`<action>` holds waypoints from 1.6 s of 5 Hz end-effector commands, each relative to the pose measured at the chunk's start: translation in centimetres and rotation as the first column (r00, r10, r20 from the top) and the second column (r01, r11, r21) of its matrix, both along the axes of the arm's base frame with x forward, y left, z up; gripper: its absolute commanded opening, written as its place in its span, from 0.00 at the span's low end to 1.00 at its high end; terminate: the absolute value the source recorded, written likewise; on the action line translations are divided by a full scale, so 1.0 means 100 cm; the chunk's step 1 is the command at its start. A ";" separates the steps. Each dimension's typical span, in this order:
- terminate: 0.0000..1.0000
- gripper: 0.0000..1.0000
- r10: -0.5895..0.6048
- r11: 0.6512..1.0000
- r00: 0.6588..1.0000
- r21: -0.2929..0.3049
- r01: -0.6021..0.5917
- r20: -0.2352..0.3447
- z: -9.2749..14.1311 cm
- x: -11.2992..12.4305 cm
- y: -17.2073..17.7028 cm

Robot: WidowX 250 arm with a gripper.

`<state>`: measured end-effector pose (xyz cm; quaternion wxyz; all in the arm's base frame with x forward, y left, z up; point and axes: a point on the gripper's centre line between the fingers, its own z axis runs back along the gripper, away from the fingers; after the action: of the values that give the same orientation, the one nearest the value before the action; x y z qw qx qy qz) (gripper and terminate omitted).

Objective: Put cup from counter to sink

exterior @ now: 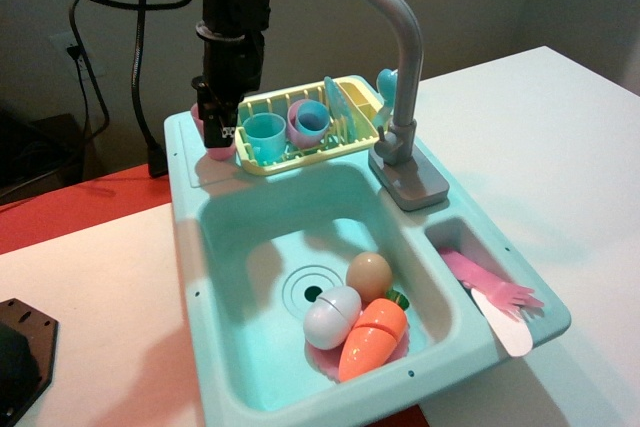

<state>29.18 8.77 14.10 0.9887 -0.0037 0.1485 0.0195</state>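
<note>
You'll find no readable writing, only a black-and-white square marker on the gripper (pixel 218 129). The cup (pixel 219 150) stands on the counter (pixel 190 162) at the far left, just left of the yellow dish rack (pixel 300 147), mostly hidden behind the fingers (pixel 212 125). You cannot tell whether they pinch it. The sink (pixel 235 237) lies nearer.

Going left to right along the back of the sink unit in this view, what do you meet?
Gripper over the pink cup → teal cup → pink cup with blue inside → grey faucet.
</note>
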 end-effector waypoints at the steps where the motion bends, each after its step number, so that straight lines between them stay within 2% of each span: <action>1: 0.00 0.00 0.001 1.000 0.996 0.022 -0.003 0.090 0.023 -0.002 0.000; 2: 0.00 0.00 -0.022 0.999 0.990 0.046 0.016 0.139 0.042 0.008 -0.002; 3: 0.00 0.00 -0.054 0.998 0.981 0.041 0.048 0.188 0.058 0.024 -0.014; 4: 0.00 0.00 -0.084 0.996 0.974 0.021 0.081 0.210 0.059 0.034 -0.036; 6: 0.00 0.00 -0.174 0.980 0.964 -0.057 0.189 0.203 0.050 0.049 -0.092; 7: 0.00 0.00 -0.168 0.973 0.961 -0.122 0.198 0.220 0.042 0.048 -0.098; 8: 0.00 0.00 -0.153 0.975 0.954 -0.119 0.189 0.258 0.025 0.049 -0.097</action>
<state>33.81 -0.85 13.07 0.9940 -0.0556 0.0581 -0.0738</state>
